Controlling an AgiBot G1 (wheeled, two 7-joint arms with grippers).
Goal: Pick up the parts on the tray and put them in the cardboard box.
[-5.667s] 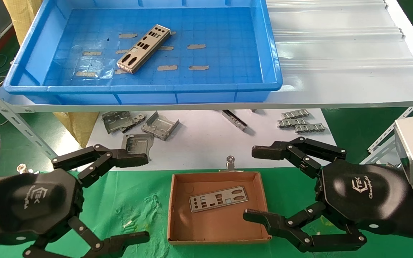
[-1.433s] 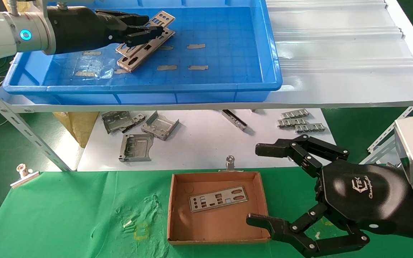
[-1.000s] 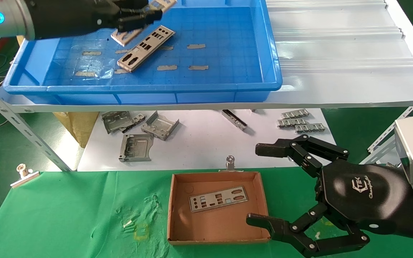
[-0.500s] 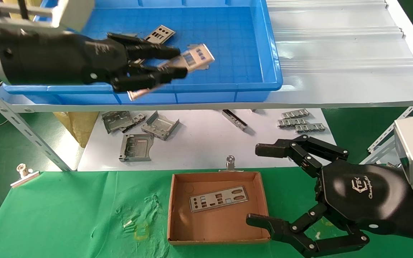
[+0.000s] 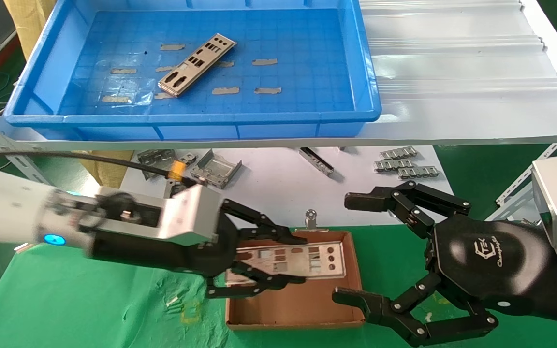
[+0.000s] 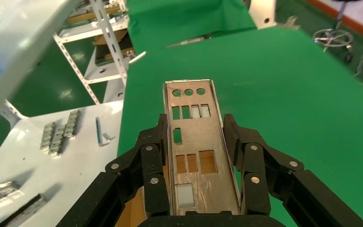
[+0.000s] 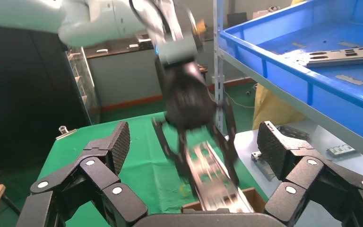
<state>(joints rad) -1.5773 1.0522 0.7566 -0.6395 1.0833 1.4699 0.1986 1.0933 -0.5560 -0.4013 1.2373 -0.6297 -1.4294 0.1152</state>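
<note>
Two arms are in your view, and only the left one carries a load. Start with the tray (image 5: 356, 72): it sits on the upper shelf (image 5: 462, 72) at the far side of the head view, with one part (image 5: 196, 65) lying flat and diagonal on its grid floor among strips of tan tape (image 5: 265, 62).

Next, locate the right gripper (image 5: 351, 251). It hangs at the near right, beside the right wall of the cardboard box, fingers spread wide and holding nothing. The right wrist view confirms both pads (image 7: 118, 142) stand well apart.

Now check the left gripper (image 5: 278, 258). It reaches in from the left, over the cardboard box (image 5: 351, 261), and its fingers (image 6: 153, 151) are clamped on the long edges of a second part, the held plate (image 5: 302, 258). In the left wrist view, the held plate (image 6: 191, 142) projects forward past the fingertips, with its round cut-outs at the far end. You can tell from the right wrist view that the plate does not touch the box floor.

The box rests on the green cloth (image 5: 90, 299). Behind it, on the white lower surface (image 5: 269, 188), you see grey bent brackets (image 5: 215, 169) to the left and small ribbed strips (image 5: 404, 166) to the right. A metal clip (image 5: 311, 218) stands at the box's far wall.
</note>
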